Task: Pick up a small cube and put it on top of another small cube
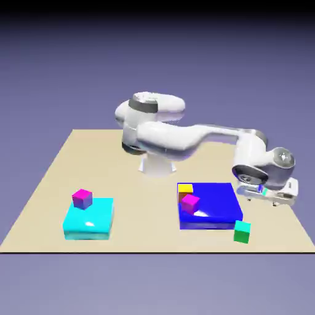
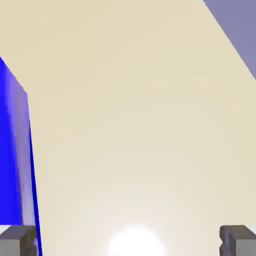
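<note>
Beside the blue slab (image 1: 209, 200), at its near right corner in the exterior view, the small green cube (image 1: 242, 232) sits near the table's (image 1: 141, 231) near edge. The gripper (image 1: 262, 202) hangs up and to the right, fingers wide with nothing between them. Coming down too far left, a finger could strike the slab; a careless nudge might push the cube off the edge. It looks plain, bright on top, darker green on its sides.
</note>
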Controlling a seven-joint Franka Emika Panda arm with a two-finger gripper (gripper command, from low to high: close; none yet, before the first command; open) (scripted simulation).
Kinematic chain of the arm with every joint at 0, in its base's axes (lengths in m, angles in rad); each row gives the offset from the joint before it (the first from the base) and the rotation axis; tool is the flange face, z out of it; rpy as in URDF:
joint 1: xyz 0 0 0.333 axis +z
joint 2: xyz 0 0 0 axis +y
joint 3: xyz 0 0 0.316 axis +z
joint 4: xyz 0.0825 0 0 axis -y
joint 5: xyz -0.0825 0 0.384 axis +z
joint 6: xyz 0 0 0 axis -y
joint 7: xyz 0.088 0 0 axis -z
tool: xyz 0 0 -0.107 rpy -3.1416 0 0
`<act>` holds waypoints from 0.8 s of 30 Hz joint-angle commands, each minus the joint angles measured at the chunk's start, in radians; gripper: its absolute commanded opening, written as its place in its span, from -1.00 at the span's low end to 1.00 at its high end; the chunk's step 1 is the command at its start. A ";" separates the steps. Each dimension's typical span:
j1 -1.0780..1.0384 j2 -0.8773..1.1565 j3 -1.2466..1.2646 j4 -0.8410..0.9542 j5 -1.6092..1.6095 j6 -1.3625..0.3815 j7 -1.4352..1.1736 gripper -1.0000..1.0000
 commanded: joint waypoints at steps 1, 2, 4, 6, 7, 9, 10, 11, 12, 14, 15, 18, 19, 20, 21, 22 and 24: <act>-0.025 0.036 0.020 0.018 -0.030 -0.025 -0.024 0.00; -0.050 0.073 0.040 0.036 -0.061 -0.050 -0.048 0.00; -0.100 0.102 0.046 0.052 -0.109 -0.071 -0.060 0.00; -0.103 0.127 0.010 0.037 -0.140 -0.036 -0.057 0.00; -0.105 0.152 -0.027 0.022 -0.171 -0.001 -0.054 0.00; -0.107 0.168 -0.049 0.013 -0.190 0.020 -0.052 -1.00; -0.107 0.168 -0.049 0.013 -0.190 0.020 -0.052 -1.00; -0.104 0.143 -0.012 0.028 -0.159 -0.015 -0.055 -1.00; -0.102 0.117 0.024 0.042 -0.128 -0.050 -0.058 -1.00; -0.139 0.074 0.049 0.035 -0.108 -0.068 -0.120 -1.00; -0.167 0.055 0.051 0.023 -0.107 -0.066 -0.164 -1.00; -0.251 -0.005 0.057 -0.014 -0.105 -0.060 -0.294 -1.00; -0.278 -0.024 0.059 -0.026 -0.105 -0.058 -0.338 -1.00; -0.306 -0.044 0.061 -0.038 -0.104 -0.056 -0.381 -1.00; -0.334 -0.064 0.063 -0.050 -0.103 -0.054 -0.425 -1.00; -0.362 -0.084 0.065 -0.062 -0.103 -0.052 -0.468 -1.00; -0.418 -0.123 0.069 -0.086 -0.102 -0.048 -0.555 -1.00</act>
